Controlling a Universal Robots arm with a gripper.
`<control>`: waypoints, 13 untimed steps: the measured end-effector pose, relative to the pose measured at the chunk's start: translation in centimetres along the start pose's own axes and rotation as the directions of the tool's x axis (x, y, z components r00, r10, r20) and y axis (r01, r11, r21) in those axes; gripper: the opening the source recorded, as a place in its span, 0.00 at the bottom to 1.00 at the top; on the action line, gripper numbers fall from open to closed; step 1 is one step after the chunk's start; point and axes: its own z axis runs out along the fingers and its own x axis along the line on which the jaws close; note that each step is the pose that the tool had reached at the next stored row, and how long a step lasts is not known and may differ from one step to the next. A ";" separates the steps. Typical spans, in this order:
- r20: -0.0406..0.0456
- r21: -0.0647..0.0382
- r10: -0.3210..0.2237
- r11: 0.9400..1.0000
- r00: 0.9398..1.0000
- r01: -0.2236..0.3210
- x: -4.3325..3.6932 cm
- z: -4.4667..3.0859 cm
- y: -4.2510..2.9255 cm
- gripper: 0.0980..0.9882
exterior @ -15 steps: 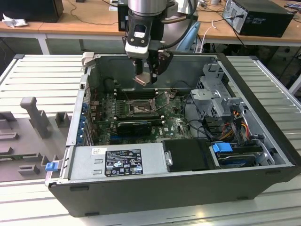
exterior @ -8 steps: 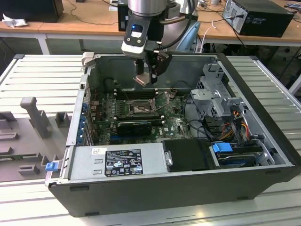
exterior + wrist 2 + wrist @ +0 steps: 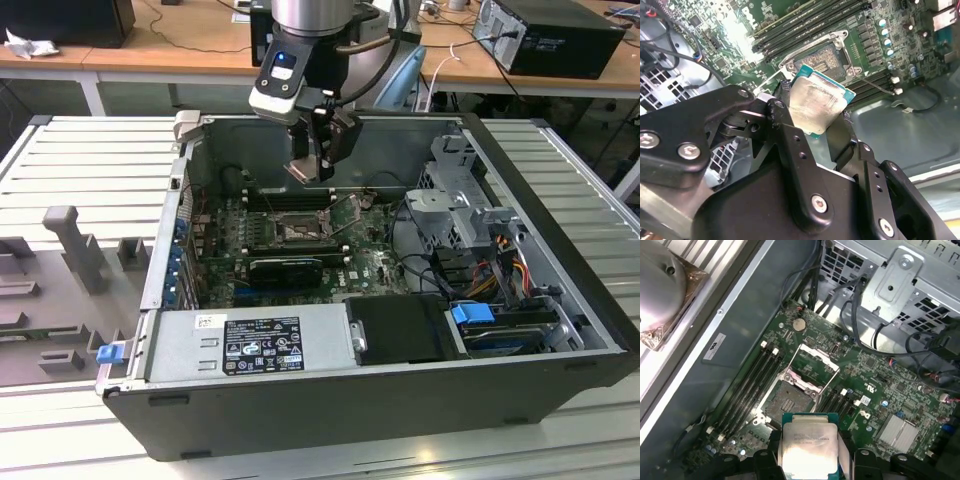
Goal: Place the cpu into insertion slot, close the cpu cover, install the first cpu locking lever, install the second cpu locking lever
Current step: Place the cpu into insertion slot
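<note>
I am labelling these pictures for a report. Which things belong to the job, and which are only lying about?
Job:
end effector, holding the chip
socket
socket cover, open

Lying about:
memory slots
power supply
drive cage

Silvery arm (image 3: 310,12) – pale wrist unit (image 3: 280,75) with a blue light – black linked jaws, silver screws (image 3: 819,202)
</note>
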 end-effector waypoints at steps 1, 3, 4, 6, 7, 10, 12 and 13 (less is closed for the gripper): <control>0.001 0.000 0.007 1.000 1.000 -0.007 0.00 0.04 0.00 0.48; 0.001 0.000 0.012 1.000 1.000 -0.012 -0.01 0.18 0.00 0.48; 0.001 0.000 0.012 1.000 1.000 -0.012 -0.02 0.30 -0.01 0.48; 0.001 0.000 0.012 1.000 1.000 -0.012 -0.03 0.58 -0.03 0.48; 0.001 0.000 0.012 1.000 1.000 -0.012 -0.03 0.65 -0.04 0.48; 0.001 0.000 0.012 1.000 1.000 -0.012 -0.06 0.91 -0.07 0.48; 0.001 0.000 0.012 1.000 1.000 -0.012 -0.06 1.10 -0.09 0.48; 0.001 0.000 0.012 1.000 1.000 -0.012 -0.06 1.19 -0.10 0.48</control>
